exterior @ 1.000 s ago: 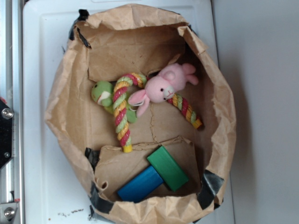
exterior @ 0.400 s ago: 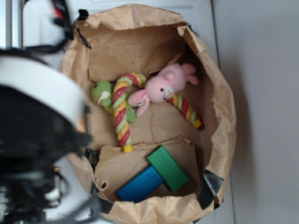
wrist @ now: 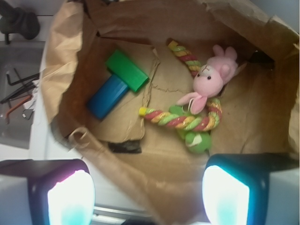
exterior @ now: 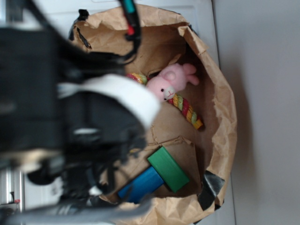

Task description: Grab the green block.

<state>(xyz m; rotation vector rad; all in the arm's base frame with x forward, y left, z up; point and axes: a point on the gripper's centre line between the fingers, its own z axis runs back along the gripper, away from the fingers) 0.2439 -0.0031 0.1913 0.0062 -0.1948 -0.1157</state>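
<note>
Your pincer shows in the wrist view as two glowing fingers at the bottom corners, spread wide apart with nothing between them: released, and well clear of every object. Taking the paper bag as landmark, the fingers hang over its near rim, above the crumpled brown wall, not down among its contents. In the exterior view the arm is a large dark blur covering the left half of the bag, and the pincer itself cannot be made out there.

You find the green block lying flat on the bag's floor, on a loose flap of brown paper, toward the bag's corner; in the exterior view the green block sits in the lower part of the bag, fully exposed. One long face touches the end of the blue block, the two forming a T; the blue block lies partly under the arm's blur in the exterior view.

Elsewhere in the bag, well apart from the blocks, a pink rabbit toy rests on a striped rope toy whose loop runs along the floor, with a green plush toy partly under the rope. Black tape patches the bag's rim near the green block
</note>
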